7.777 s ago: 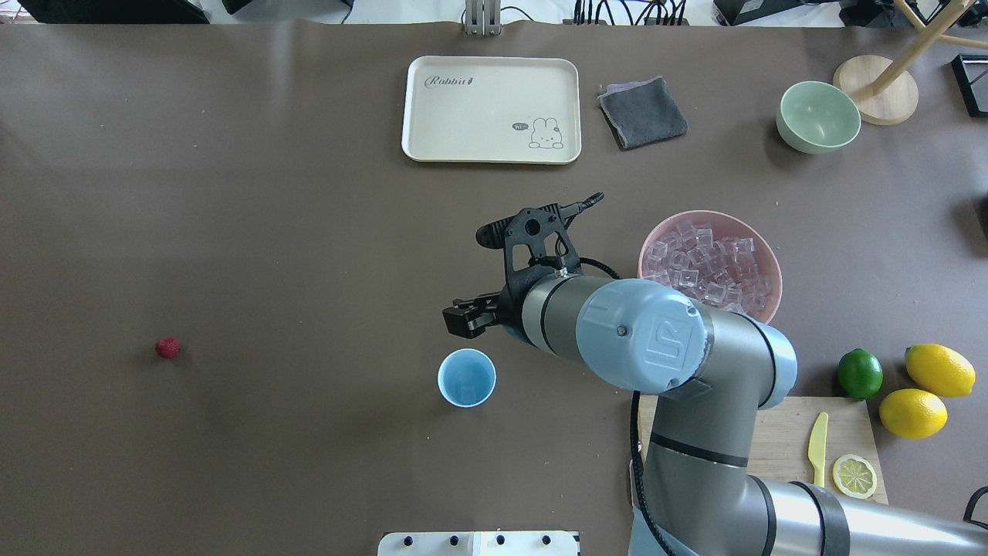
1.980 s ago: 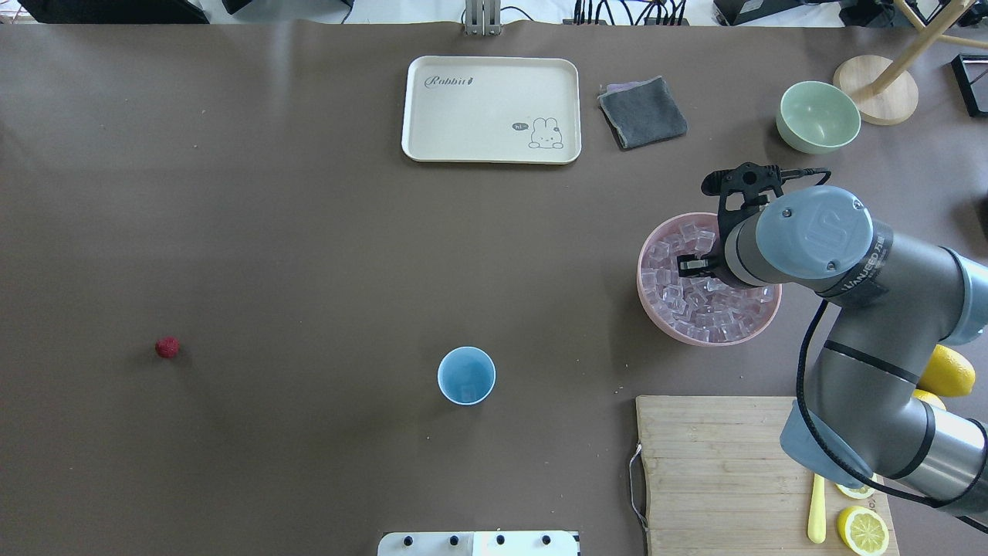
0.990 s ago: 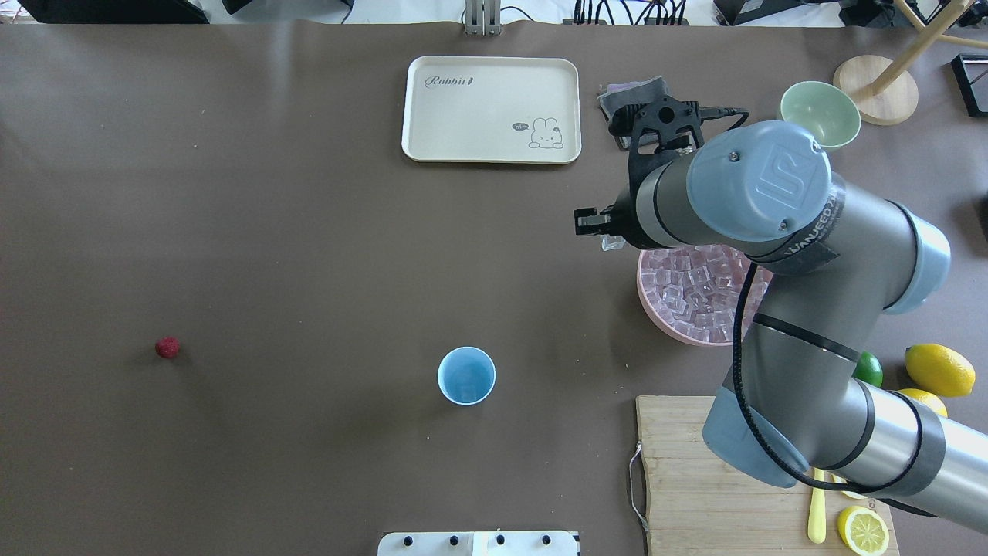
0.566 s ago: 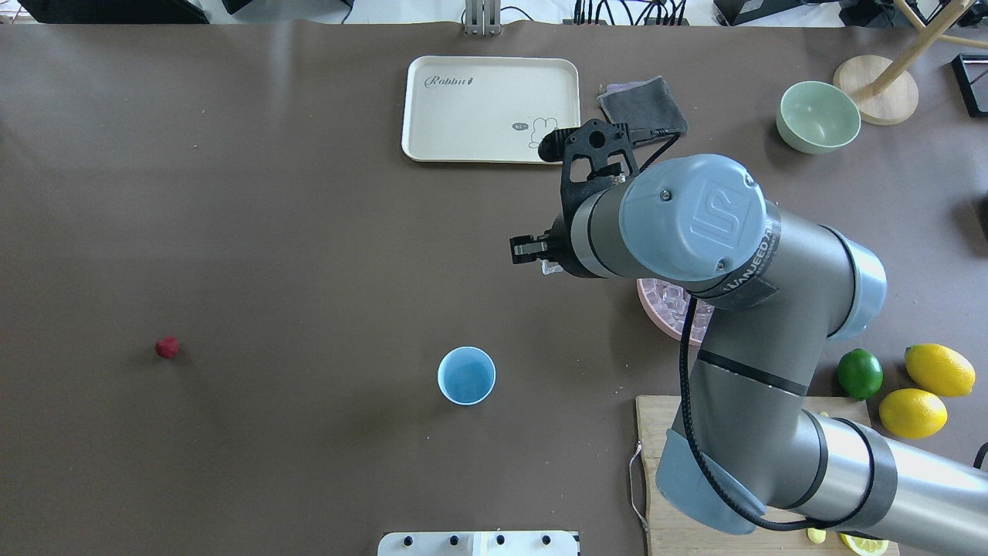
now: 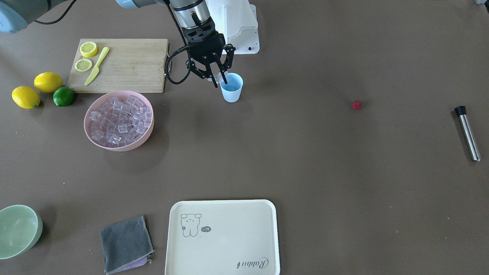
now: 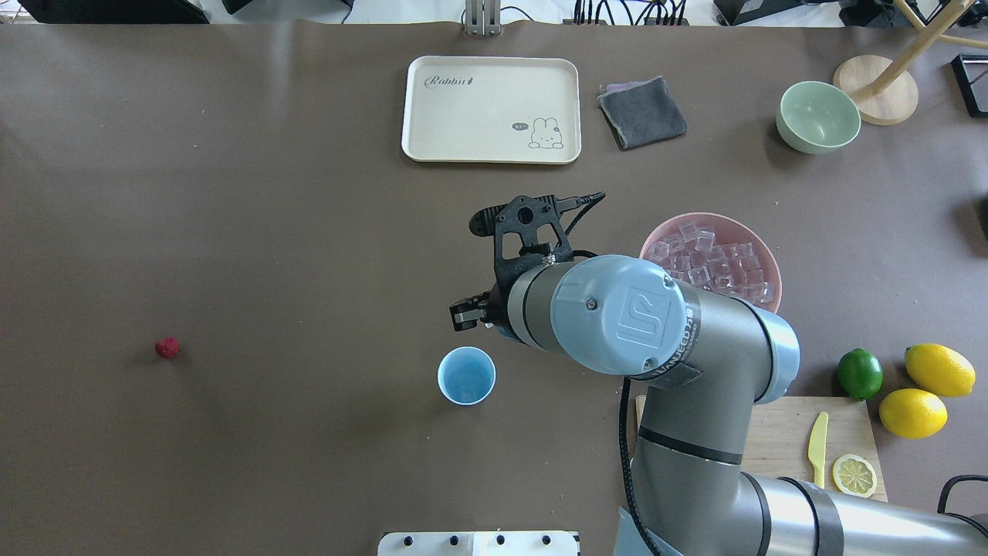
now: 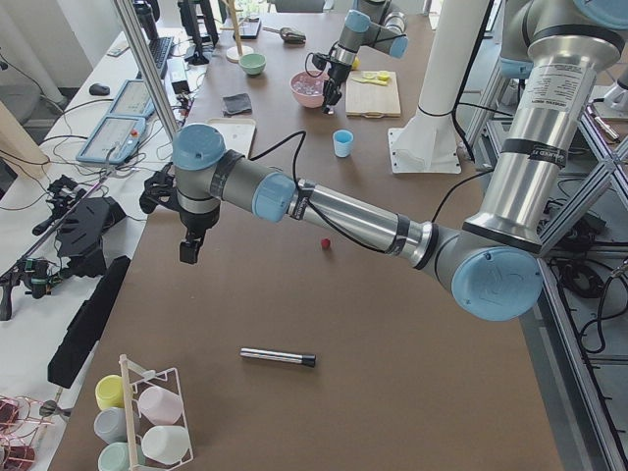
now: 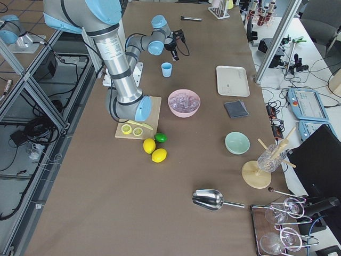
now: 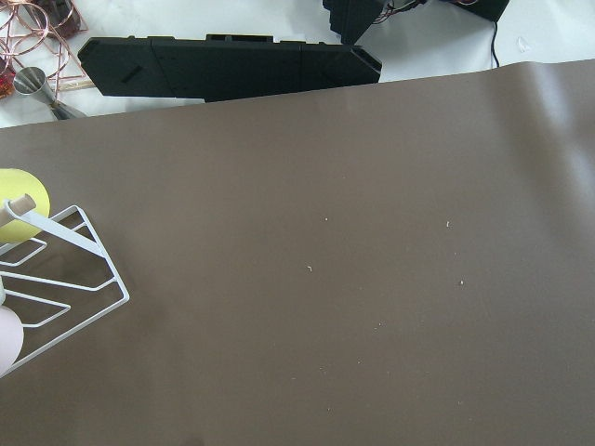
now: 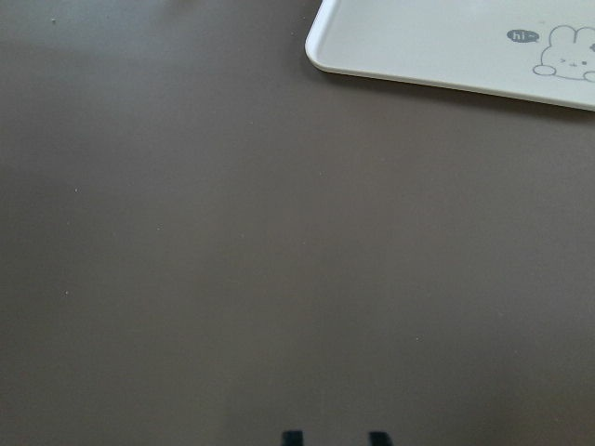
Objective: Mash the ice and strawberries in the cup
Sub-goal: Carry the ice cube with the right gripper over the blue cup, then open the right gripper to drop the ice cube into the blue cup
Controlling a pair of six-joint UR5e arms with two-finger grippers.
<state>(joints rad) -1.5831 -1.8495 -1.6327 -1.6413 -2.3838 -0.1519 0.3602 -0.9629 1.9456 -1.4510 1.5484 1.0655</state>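
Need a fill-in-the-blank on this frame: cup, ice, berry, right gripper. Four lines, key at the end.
1. The bowl heaped with ice cubes is ____.
2. The strawberry lies on the bare ____, well away from the light blue cup.
3. The right gripper, close by the cup's rim, grips ____ ice cube.
4. On the cutting board, the yellow knife lies beside ____ lemon slices.

Missing words: pink; table; one; two.
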